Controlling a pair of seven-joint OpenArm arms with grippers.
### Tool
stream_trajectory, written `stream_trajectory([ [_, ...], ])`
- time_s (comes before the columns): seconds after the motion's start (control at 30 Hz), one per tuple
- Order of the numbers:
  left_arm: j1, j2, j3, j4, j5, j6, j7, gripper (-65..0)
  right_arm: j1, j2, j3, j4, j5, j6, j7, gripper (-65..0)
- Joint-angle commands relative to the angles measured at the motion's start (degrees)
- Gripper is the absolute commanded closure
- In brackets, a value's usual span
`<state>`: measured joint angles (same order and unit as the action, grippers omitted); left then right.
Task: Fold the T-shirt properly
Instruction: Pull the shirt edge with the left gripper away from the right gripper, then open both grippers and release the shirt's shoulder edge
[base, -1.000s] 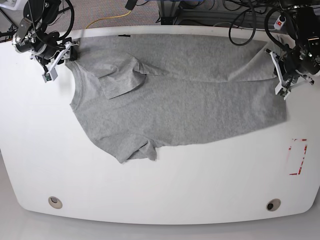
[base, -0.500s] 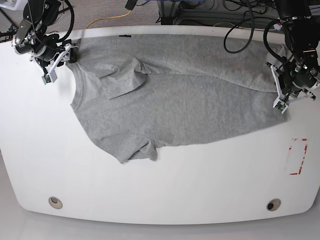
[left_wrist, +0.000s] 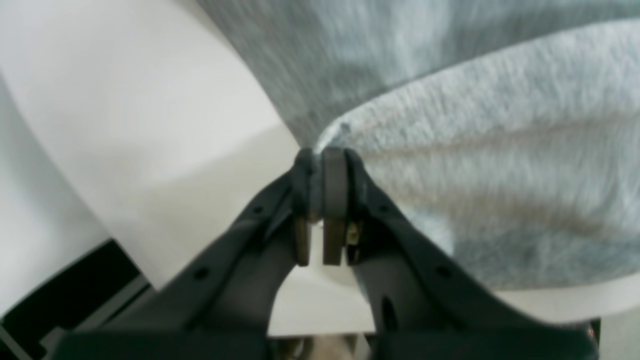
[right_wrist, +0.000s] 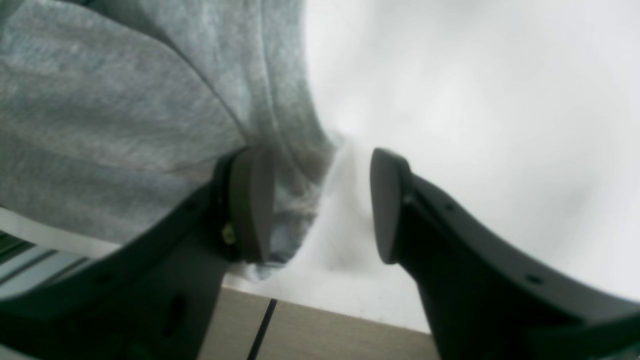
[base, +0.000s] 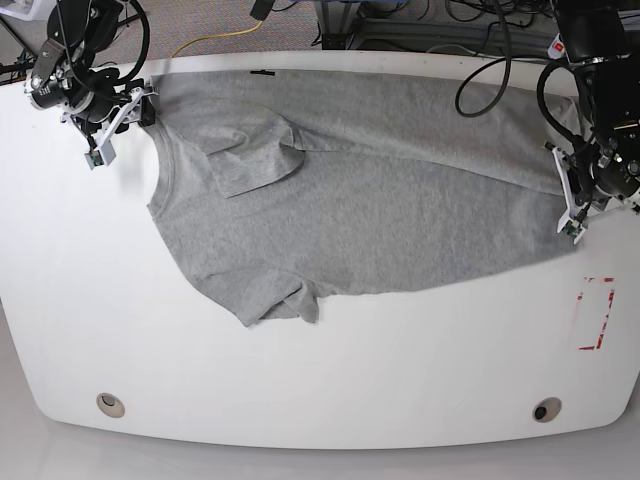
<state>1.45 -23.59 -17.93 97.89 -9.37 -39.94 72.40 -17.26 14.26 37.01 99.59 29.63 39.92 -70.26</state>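
The grey T-shirt (base: 380, 210) lies spread across the white table (base: 330, 390), collar toward the left, with one sleeve (base: 250, 150) folded onto the chest. No lettering shows. My left gripper (base: 572, 215) is at the shirt's right hem corner. In the left wrist view this gripper (left_wrist: 320, 165) is shut, pinching the T-shirt's (left_wrist: 500, 150) edge at its tips. My right gripper (base: 105, 135) is at the far left by the shoulder. The right wrist view shows that gripper (right_wrist: 322, 200) open, with the T-shirt's (right_wrist: 100, 125) edge bunched against one finger (right_wrist: 250, 200).
A red-and-white taped rectangle (base: 597, 313) marks the table near its right edge. Two round holes (base: 111, 404) (base: 546, 409) sit near the front edge. A small black mark (base: 262, 72) lies at the far edge, and cables and frames stand beyond it.
My left gripper has moved toward the table's front, dragging the hem corner with it and shifting the shirt's right edge. The right gripper has barely moved and stays open.
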Motion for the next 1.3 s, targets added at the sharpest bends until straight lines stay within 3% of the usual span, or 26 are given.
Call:
stream_trajectory([
  [0.0,-1.7,-1.2,-0.4,-0.6,0.3,-0.1,-0.4,-3.9,0.2,1.1,0.3,0.8,0.5,0.1,0.8,-28.9],
  [0.27,-2.7,-1.2,-0.4,-0.5,0.3,-0.1,-0.4,-23.9,1.3,1.1,0.7,1.3,0.5,0.1,0.6,-29.8],
  [0.43,-4.4,-1.2,-0.8,-0.6,-0.1,-0.1,-0.3,-31.5,2.0,1.1,0.8,1.5,0.5,0.1,-0.2,-29.8],
  [0.57,-5.5,-0.9,-4.1,-0.5,-1.0,-0.1,0.2,-32.2,2.2,1.1,0.8,3.8,2.2,0.1,-0.3,-29.8],
  [0.7,-4.9,-1.2,-5.1,-0.4,-6.5,-0.1,3.9,-32.4,2.1,1.0,0.8,4.2,5.8,0.1,-2.3,-30.6],
  [0.97,5.4,-1.0,-10.0,8.1,-10.4,-0.1,4.9,-32.4,0.5,1.0,0.9,4.1,6.7,0.1,-3.9,-49.8],
  [1.27,12.8,-0.4,-9.1,10.0,-10.0,-0.1,2.2,-32.4,-2.4,-1.1,0.8,4.1,2.9,0.1,-4.0,-50.1],
])
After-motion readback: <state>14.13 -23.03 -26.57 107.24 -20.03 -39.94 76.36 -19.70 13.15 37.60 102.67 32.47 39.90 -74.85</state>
